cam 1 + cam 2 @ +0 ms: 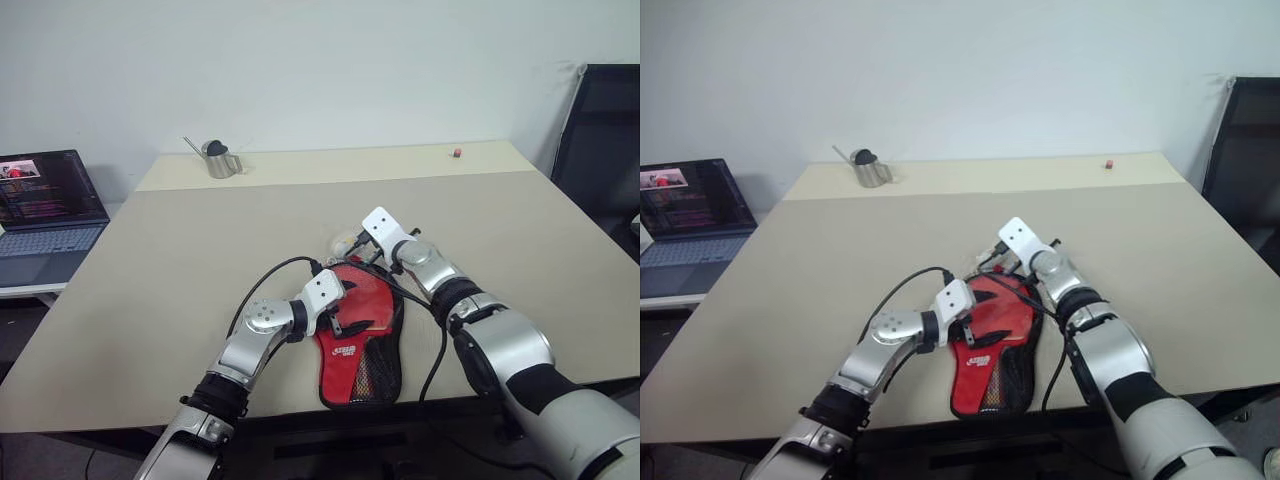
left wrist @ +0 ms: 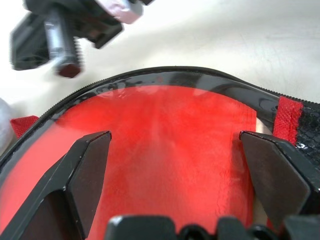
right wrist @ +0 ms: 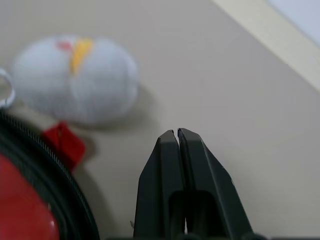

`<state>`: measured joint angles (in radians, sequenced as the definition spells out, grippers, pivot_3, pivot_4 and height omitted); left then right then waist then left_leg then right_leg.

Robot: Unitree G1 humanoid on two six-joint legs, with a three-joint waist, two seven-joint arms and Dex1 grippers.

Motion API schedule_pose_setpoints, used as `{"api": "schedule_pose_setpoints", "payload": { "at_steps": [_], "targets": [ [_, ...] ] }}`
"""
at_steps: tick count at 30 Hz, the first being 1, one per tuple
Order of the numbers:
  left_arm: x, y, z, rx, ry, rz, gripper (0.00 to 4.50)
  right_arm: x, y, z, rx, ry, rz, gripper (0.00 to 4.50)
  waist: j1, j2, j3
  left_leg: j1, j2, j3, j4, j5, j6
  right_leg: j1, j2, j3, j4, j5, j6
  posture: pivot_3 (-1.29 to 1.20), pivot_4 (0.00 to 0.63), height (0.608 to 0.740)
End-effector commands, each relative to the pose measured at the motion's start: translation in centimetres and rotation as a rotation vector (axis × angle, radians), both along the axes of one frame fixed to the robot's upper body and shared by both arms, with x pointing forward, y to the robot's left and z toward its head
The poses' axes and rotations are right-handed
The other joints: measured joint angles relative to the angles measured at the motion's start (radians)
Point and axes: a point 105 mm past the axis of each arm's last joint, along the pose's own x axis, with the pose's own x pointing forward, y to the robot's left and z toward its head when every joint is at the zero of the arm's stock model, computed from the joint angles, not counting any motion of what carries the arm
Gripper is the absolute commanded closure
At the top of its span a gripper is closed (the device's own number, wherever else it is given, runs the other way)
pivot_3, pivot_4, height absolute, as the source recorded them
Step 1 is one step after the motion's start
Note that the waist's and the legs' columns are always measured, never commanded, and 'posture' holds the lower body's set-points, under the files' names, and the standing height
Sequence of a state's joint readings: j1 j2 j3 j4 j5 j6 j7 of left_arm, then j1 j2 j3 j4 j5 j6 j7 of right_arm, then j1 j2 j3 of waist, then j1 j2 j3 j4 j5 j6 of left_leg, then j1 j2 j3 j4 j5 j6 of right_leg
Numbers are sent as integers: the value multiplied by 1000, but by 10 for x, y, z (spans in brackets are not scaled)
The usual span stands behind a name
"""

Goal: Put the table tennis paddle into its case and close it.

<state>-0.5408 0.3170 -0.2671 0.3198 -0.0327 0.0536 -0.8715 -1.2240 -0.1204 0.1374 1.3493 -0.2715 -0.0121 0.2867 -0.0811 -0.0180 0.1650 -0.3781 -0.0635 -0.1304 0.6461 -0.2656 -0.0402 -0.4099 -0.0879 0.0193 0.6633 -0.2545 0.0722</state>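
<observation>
We judge the soft case (image 1: pixel 360 345) floppy, best pinched at its zip edge beside the ball (image 3: pixel 75 77); our left gripper (image 2: pixel 175 165) gapes, right gripper (image 3: pixel 178 137) closed empty.

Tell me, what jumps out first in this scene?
The bright red paddle lying in its case at the table's near edge, with both grippers beside it. The left gripper gapes open over the red face; the right gripper is shut over bare table, near a white-and-yellow ball.
</observation>
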Motion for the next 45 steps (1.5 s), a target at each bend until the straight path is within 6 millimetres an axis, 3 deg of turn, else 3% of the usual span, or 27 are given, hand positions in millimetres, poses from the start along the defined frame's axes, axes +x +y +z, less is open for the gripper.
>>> {"api": "schedule_pose_setpoints", "payload": {
  "at_steps": [1, 7, 9, 18, 24, 37, 40, 45],
  "targets": [
    [-1, -1, -13, 20, 42, 2, 0, 0, 3, 10, 75, -3, 39, 4476, 0, 0, 0, 0, 0, 0, 0, 0, 0, 0, 0, 0, 0, 0, 0, 0, 150, 740],
    [-2, -2, -15, 19, 46, -4, 0, -1, 12, 25, 381, 65, 41, 4476, 0, 0, 0, 1, 0, 0, 0, 0, 0, 1, 0, 0, 0, 0, 0, 0, 150, 740],
    [-2, -2, -15, 18, 47, -6, 0, -1, 12, 29, 421, 64, 35, 4104, 1, 1, -1, 2, 0, -1, 0, 0, 1, 2, 0, 0, 0, 0, 0, 0, 150, 740],
    [-3, -1, -15, 19, 47, -2, 0, -2, 21, 21, 501, 126, -4, 1032, 1, 1, -1, 3, 0, 0, 0, -1, 3, 3, 0, 0, 0, 0, 0, 0, 150, 740],
    [-4, 2, -16, 24, 46, 7, 0, -4, 36, 24, 597, 161, -16, 1032, 0, 1, -1, 3, 0, 0, 0, -1, 3, 3, 0, 0, 0, 0, 0, 0, 150, 740],
    [-5, 10, -19, 47, 34, 42, 0, -13, 66, 7, 448, 163, -10, 1032, -1, 2, -1, 4, 0, 0, 0, -2, 3, 3, 0, 1, 0, 0, 0, 0, 150, 740],
    [-5, 12, -19, 48, 34, 53, 0, -13, 67, 7, 424, 145, -6, 1642, -1, 2, -1, 4, 1, 0, 0, -2, 3, 3, 0, 1, 0, 0, 0, 0, 150, 740],
    [-7, 12, -25, 52, 46, 56, 0, -13, 68, 8, 429, 140, -12, 3367, -2, 2, -1, 5, 1, 0, -1, -2, 3, 3, 1, 1, 1, 0, 0, 0, 150, 740]
  ]
}}
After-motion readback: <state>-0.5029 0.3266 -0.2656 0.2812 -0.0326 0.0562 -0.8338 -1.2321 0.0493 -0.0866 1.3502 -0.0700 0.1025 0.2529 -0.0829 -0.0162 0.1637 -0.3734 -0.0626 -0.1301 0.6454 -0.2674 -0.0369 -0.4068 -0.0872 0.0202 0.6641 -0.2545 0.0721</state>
